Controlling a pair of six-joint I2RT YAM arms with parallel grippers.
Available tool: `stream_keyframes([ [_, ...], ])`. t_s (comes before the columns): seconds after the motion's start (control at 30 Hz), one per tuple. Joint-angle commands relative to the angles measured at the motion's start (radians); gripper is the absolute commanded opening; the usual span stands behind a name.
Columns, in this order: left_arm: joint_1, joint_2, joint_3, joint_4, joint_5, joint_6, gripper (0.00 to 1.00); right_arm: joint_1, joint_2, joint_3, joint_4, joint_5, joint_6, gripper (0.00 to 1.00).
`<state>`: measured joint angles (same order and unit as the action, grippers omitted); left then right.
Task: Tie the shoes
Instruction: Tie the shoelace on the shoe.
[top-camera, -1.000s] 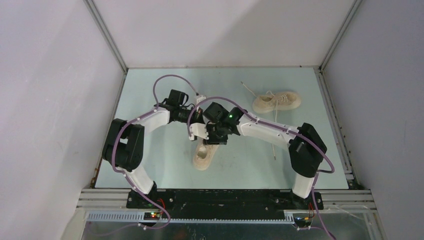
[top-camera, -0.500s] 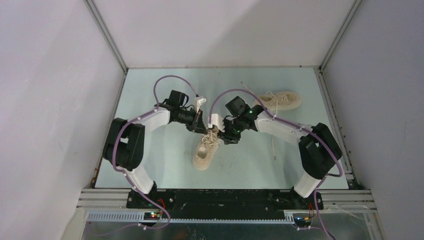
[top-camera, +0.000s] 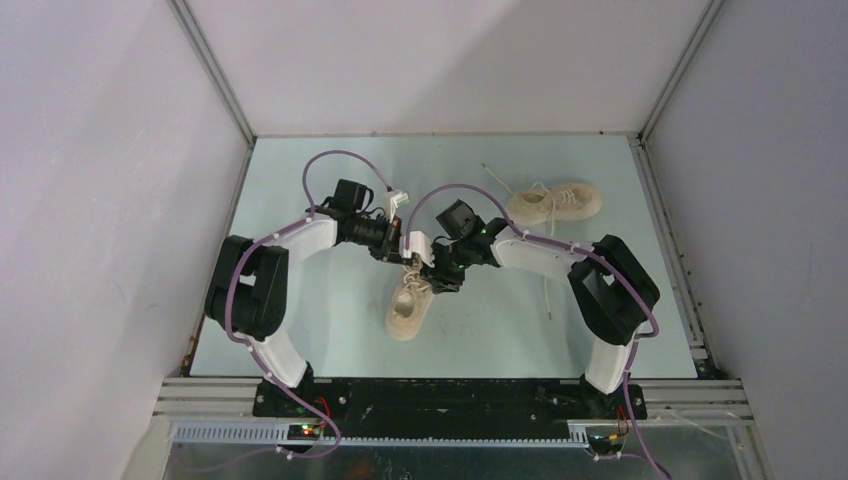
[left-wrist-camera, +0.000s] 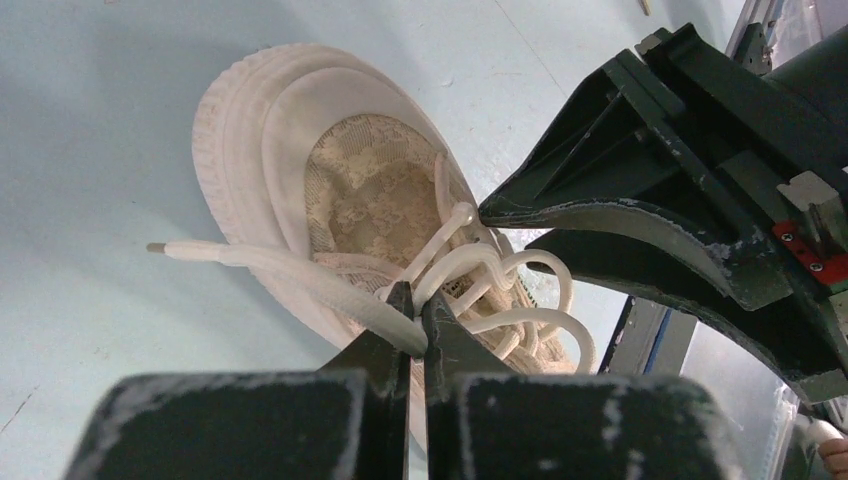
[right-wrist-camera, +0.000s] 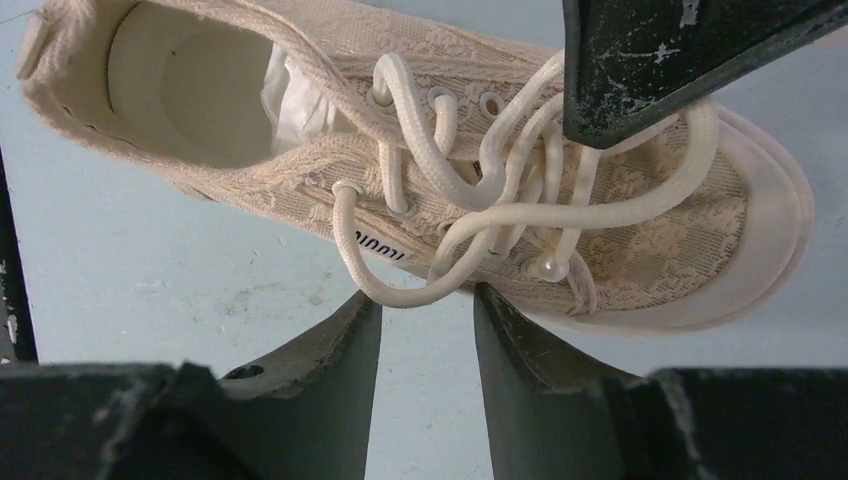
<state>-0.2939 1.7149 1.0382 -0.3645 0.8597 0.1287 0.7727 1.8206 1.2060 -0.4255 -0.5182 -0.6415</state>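
Pale blue table, plain grey walls. 2 shoes: near shoe mid-table, far shoe back right. Left gripper pinches near shoe's lace; right gripper jaws parted, just beside that shoe.

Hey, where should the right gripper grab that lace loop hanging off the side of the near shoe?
Pinch the bottom of the lace loop where it bulges past the shoe's side, coming in from that side with jaws straddling the cord. It stands clear of the fabric there, directly in front of the open right gripper.
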Motion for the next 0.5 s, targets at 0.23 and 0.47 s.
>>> stream_keyframes([
  [0.23,0.009,-0.018,0.011,0.045,0.004,-0.028,0.08,0.011,0.031,0.005,0.065,0.046,0.073,0.0],
  [0.47,0.097,-0.006,-0.111,0.49,0.184,-0.487,0.23,-0.047,-0.11,-0.047,-0.117,0.054,0.011,0.0],
])
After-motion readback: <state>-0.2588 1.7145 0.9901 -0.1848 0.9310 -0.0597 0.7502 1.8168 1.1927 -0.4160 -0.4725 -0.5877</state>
